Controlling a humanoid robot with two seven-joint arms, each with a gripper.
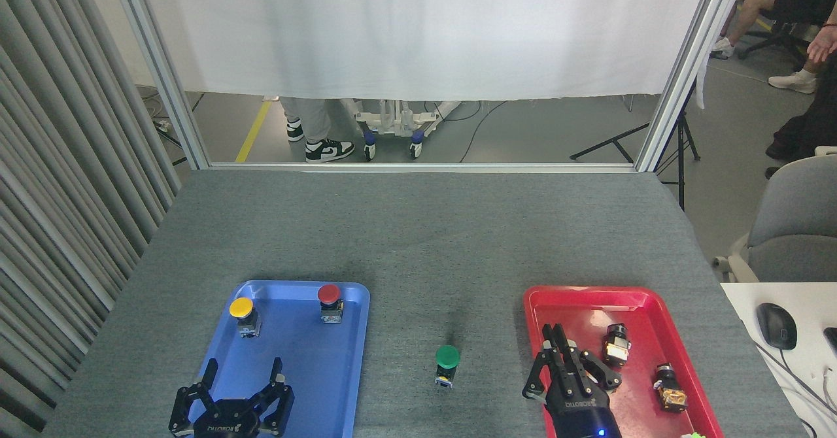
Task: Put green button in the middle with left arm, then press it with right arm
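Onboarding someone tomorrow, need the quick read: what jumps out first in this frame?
The green button stands alone, upright on the bare grey cloth between the blue tray and the red tray. The right gripper, fingers drawn together, hangs over the red tray's near left part; the left gripper, fingers spread, sits over the blue tray's near end. Yellow button and red button stand at the blue tray's far end.

A robotics test lab is indicated: a table (pixel 418 229) covered in grey felt is enclosed by an aluminium frame (pixel 680 72) hung with a white curtain (pixel 418 26), and sorting trays of push-button parts are laid out on it. Beyond the table, a bare grey floor with a yellow line (pixel 252 131), loose cables, a tripod (pixel 628 144) and a wheeled white stand (pixel 392 124) is seen. Right of the table, an office chair (pixel 791 222) and a desk with a computer mouse (pixel 776 325) are placed.
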